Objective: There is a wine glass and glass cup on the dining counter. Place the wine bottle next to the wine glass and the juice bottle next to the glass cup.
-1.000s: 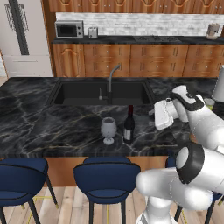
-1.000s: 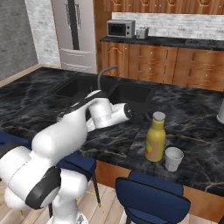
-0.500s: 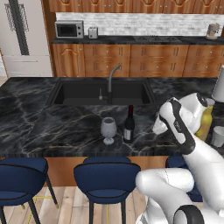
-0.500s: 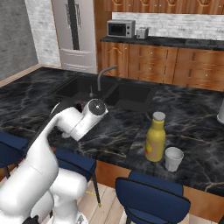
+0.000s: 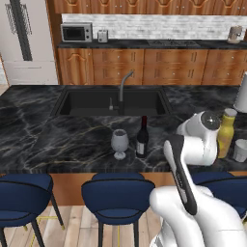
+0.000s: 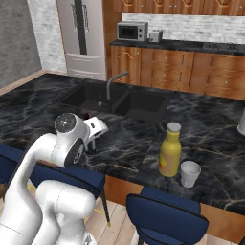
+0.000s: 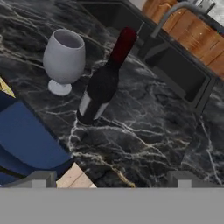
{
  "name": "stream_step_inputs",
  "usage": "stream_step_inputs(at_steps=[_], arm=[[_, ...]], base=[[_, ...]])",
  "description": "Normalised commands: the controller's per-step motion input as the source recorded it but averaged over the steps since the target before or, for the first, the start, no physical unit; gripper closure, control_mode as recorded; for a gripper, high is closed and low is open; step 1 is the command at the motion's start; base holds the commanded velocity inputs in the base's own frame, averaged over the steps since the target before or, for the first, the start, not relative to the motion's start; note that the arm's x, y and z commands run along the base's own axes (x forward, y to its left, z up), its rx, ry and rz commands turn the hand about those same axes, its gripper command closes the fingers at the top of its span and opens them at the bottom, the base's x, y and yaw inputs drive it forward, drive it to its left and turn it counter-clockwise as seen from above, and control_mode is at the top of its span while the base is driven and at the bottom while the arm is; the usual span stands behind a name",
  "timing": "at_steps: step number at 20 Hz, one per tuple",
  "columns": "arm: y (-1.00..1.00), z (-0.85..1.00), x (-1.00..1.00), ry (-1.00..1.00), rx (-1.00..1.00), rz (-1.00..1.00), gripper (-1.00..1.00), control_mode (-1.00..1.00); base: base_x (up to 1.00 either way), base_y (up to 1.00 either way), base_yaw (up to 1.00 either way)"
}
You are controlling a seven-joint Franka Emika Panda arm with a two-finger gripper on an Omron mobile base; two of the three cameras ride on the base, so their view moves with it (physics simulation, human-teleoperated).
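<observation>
The wine glass (image 5: 119, 143) stands near the front edge of the dining counter (image 5: 58, 140), and the dark wine bottle (image 5: 142, 136) is upright just to its right. Farther right, the yellow juice bottle (image 5: 225, 133) stands beside the glass cup (image 5: 240, 150). The pair shows again as juice bottle (image 6: 170, 150) and glass cup (image 6: 189, 173). My gripper (image 7: 111, 180) is open and holds nothing. It hovers over the counter's front edge and looks at the wine bottle (image 7: 103, 83) and wine glass (image 7: 64, 59), apart from both. The white hand (image 6: 97, 128) sits low by my elbow.
A sunken sink (image 5: 113, 102) with a faucet (image 5: 123, 87) lies behind the glass and bottle. Blue stools (image 5: 118, 193) line the counter's front. A pale jug (image 5: 241, 94) stands at the far right. My bent arm (image 5: 193, 144) rises between the two pairs.
The arm has swung back from the juice bottle side and folded low toward the counter's front, so the hand now faces the wine bottle. The jaws stayed open. Bottles and glasses have not moved.
</observation>
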Motion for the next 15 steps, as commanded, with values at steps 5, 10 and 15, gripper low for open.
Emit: stream_step_inputs(at_steps=[5,10,15], arm=[[0.00,0.18,-0.53,0.02,-0.01,-0.26,-1.00,-1.00],[0.00,0.12,-0.52,0.00,0.00,-0.25,-1.00,-1.00],[0.00,0.03,-0.44,0.00,0.00,-0.20,-1.00,-1.00]], base=[[0.00,0.00,0.00],[0.00,0.00,0.00],[0.00,0.00,0.00]])
